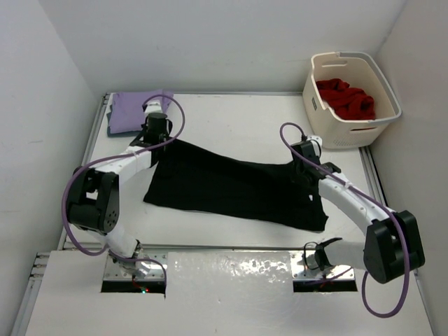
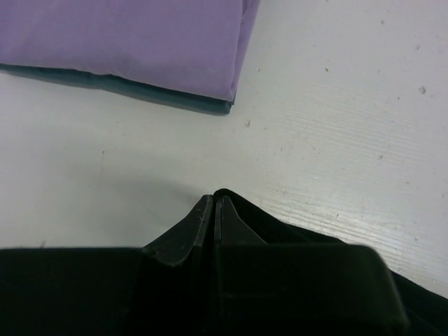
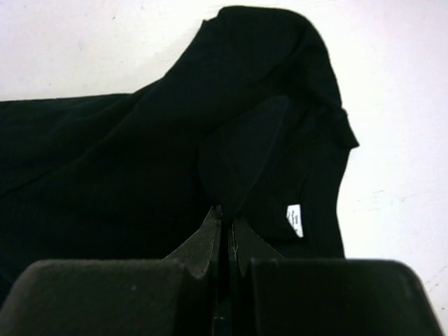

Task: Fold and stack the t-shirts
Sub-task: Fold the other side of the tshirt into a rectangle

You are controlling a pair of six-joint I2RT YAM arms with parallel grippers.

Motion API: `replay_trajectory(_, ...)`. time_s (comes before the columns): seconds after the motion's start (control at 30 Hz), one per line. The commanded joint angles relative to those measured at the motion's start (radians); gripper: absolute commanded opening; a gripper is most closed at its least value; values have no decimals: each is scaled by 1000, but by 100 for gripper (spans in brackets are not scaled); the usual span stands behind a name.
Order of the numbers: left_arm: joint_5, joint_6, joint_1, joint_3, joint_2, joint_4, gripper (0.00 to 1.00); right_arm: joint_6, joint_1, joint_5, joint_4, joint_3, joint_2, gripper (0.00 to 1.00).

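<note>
A black t-shirt (image 1: 238,185) lies spread across the middle of the table. My left gripper (image 1: 155,136) is shut on its far left corner; in the left wrist view (image 2: 213,201) the cloth (image 2: 308,234) runs off to the right of the closed fingers. My right gripper (image 1: 308,150) is shut on a raised fold at the shirt's far right end (image 3: 227,218), near the white neck label (image 3: 295,220). A folded lavender t-shirt (image 1: 136,110) lies on a folded teal-blue t-shirt (image 2: 168,94) at the far left corner. A red t-shirt (image 1: 346,98) lies in the basket.
The cream laundry basket (image 1: 364,129) stands at the far right corner beside the table's edge. The folded stack (image 2: 126,35) lies just beyond my left gripper. White walls close in the left, back and right sides. Bare tabletop (image 1: 245,119) lies behind the black shirt.
</note>
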Motion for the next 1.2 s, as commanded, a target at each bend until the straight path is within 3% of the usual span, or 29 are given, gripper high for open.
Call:
replay_trajectory(0.0, -92, 20, -5, 54, 6, 15, 0, 34, 26, -5, 4, -1, -27, 0)
replay_trajectory(0.6, -112, -155, -7, -143, -68, -80, 0, 83, 101, -28, -102, -89, -45, 0)
replay_trajectory(0.83, -119, -243, -10, -225, -82, -82, 0, 135, 109, -103, -80, -181, -79, 0)
replay_trajectory(1.03, -156, -293, -8, -199, -62, -166, 0, 140, 116, -152, -85, -217, -106, 19)
replay_trajectory(1.07, -167, -306, -10, -188, -63, -212, 19, 137, 116, -151, -103, -214, -120, 29)
replay_trajectory(1.1, -173, -315, -10, -185, -66, -228, 21, 121, 116, -131, -118, -206, -146, 43)
replay_trajectory(1.13, -184, -344, -10, -186, -71, -246, 22, 109, 116, -117, -140, -194, -160, 46)
replay_trajectory(1.17, -201, -359, -8, -179, -80, -301, 45, 98, 116, -102, -176, -165, -175, 51)
